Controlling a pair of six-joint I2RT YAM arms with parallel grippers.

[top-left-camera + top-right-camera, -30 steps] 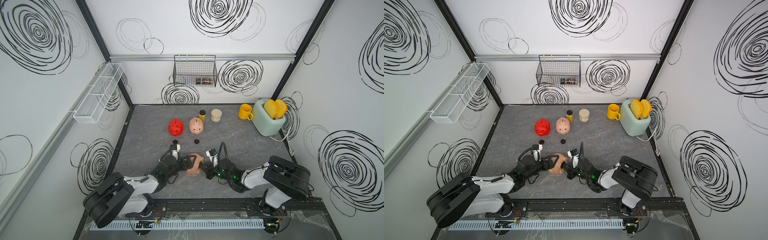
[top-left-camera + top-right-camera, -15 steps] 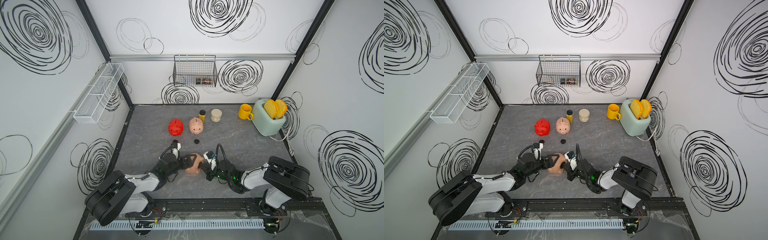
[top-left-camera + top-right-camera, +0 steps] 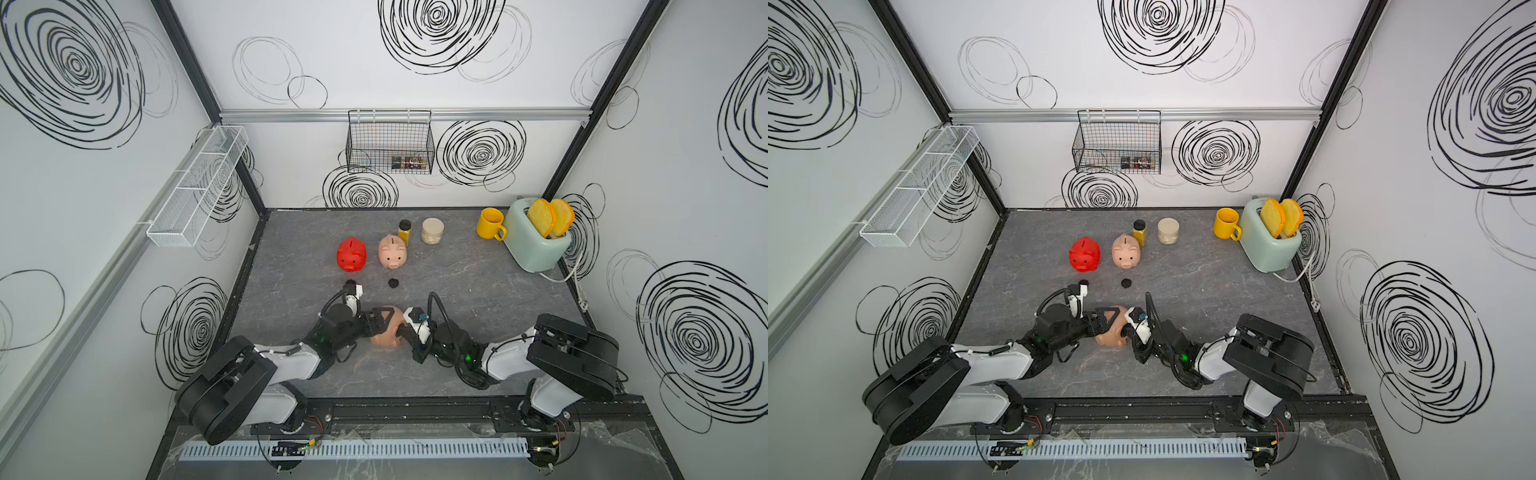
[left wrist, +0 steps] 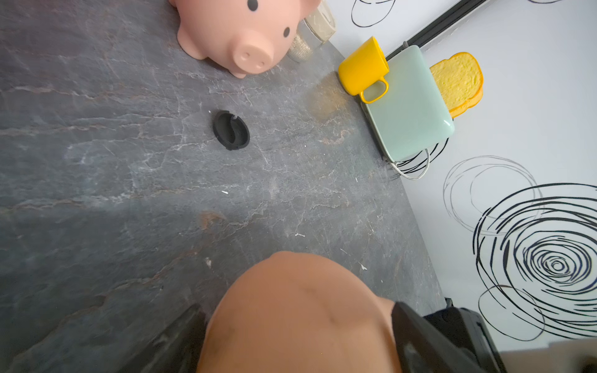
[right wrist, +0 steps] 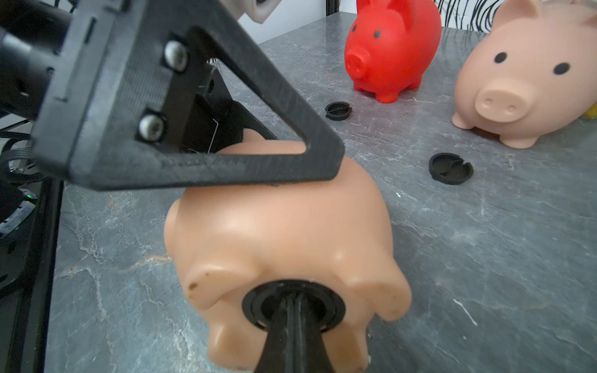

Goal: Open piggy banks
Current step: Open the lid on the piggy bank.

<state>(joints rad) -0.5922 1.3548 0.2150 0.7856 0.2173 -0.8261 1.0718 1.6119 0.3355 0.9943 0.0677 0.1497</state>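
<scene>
The peach-tan piggy bank [image 3: 384,337] [image 3: 1111,340] lies on its side near the front middle of the table. My left gripper [image 3: 383,322] [image 4: 300,348] is spread across its body, one finger on each flank. The pig's black belly plug [image 5: 255,300] faces my right gripper [image 5: 293,298] [image 3: 401,332]. That gripper is shut, with its joined tips inside the plug's recess. The red piggy bank [image 3: 351,255] [image 5: 391,48] and the pale pink piggy bank [image 3: 392,251] [image 4: 239,29] stand upright farther back. Two loose black plugs [image 5: 338,110] [image 5: 451,168] lie in front of them.
At the back stand a small yellow jar [image 3: 404,232] and a beige jar [image 3: 432,231]. A yellow mug [image 3: 490,223] and a mint toaster [image 3: 536,239] holding toast fill the back right corner. A wire basket [image 3: 390,143] hangs on the back wall, a white rack [image 3: 199,183] on the left wall.
The right wrist has turned in place. The left wrist has shifted a little. Both grips look unchanged.
</scene>
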